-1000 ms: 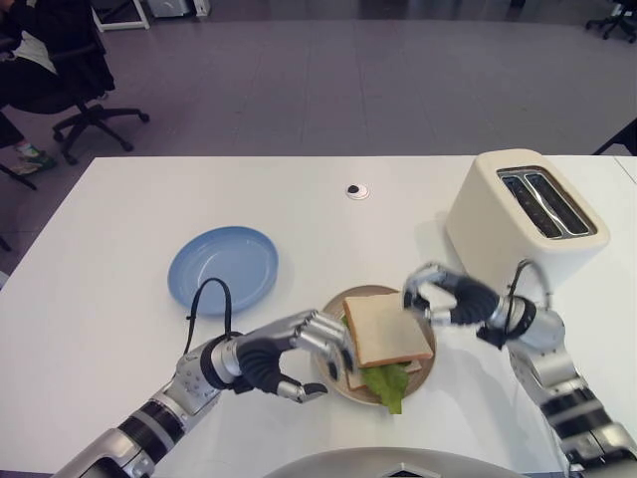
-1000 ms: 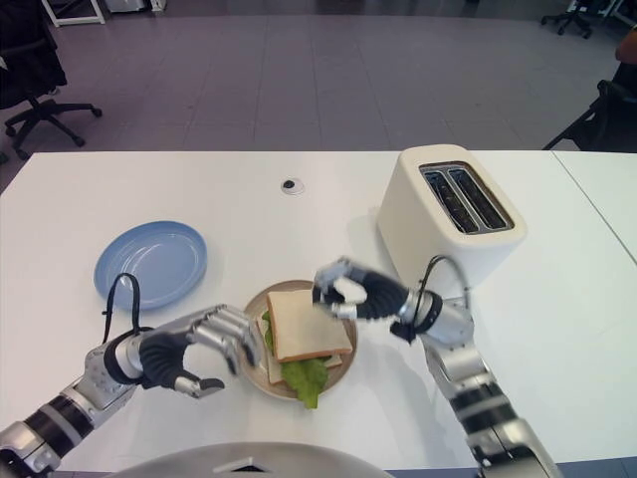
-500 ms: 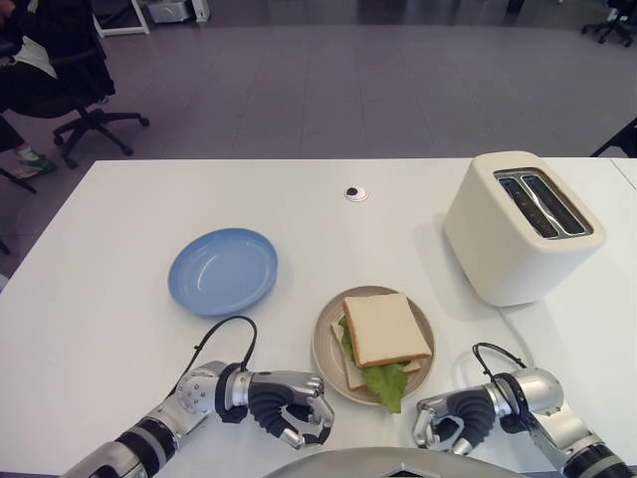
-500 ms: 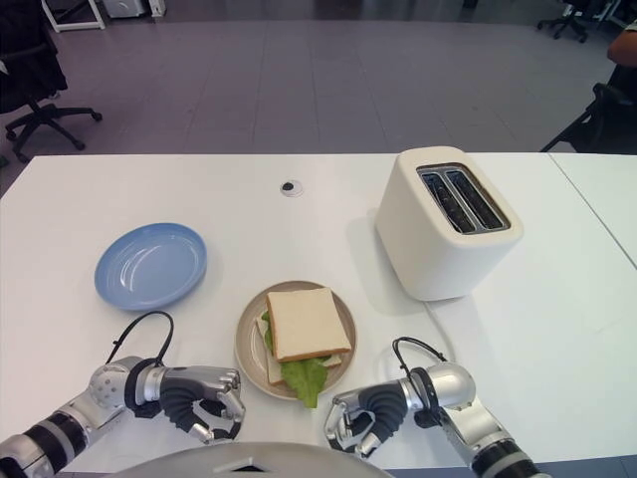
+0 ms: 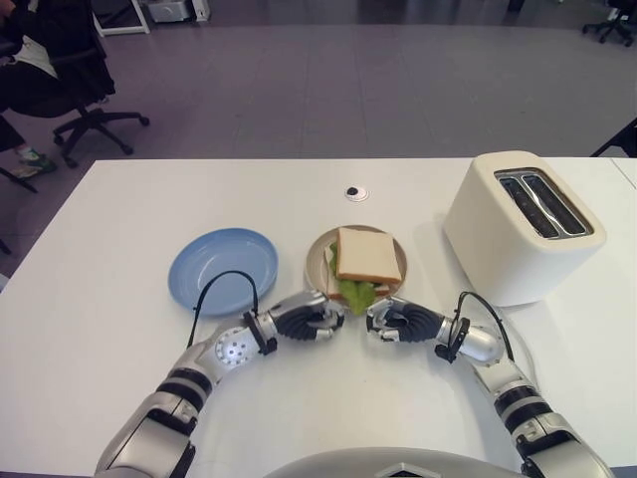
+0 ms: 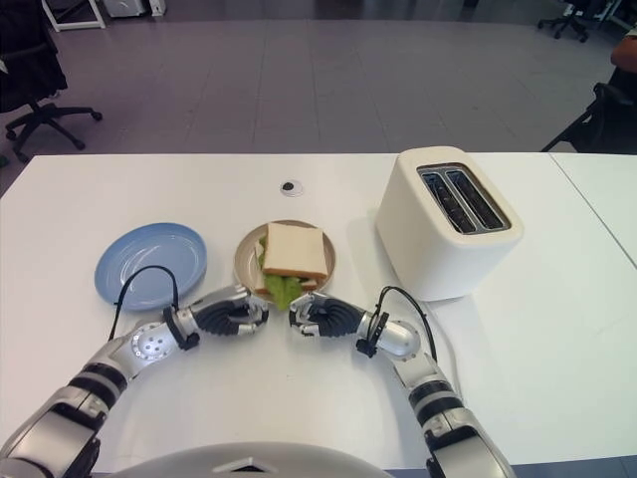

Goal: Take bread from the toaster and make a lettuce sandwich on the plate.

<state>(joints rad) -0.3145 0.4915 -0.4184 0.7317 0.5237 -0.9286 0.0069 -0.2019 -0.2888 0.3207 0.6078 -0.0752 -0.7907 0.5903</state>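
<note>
- Low in the centre of the frame, the left hand [image 5: 309, 321] and the right hand [image 5: 403, 321] are lying on the white table [image 5: 119, 229], their fingertips pointing at each other with a small gap between them. Both are curling their fingers inward and gripping nothing.
- Just beyond the hands, the tan plate [image 5: 317, 261] is carrying the sandwich [image 5: 368, 254]. A white slice is lying on top, and the lettuce [image 5: 353, 292] is hanging over the near rim towards the fingertips. Whether either hand is touching the rim cannot be told.
- The sandwich is looking finished, so the step in hand is probably squaring up or nudging the plate. Doing this well means both hands meeting the rim at the same height and pressing evenly, so the plate is sliding straight rather than spinning. They should also be keeping under the overhanging leaf so as not to drag it off or shift the top slice.
- Left of centre, the blue plate [image 5: 221, 269] is sitting close beside the tan one.
- At the right, the toaster [image 5: 523, 229] is standing near the plate, its slots looking empty.
- Further back, in the upper middle, a small round fitting [image 5: 356, 193] is sitting in the tabletop.
</note>
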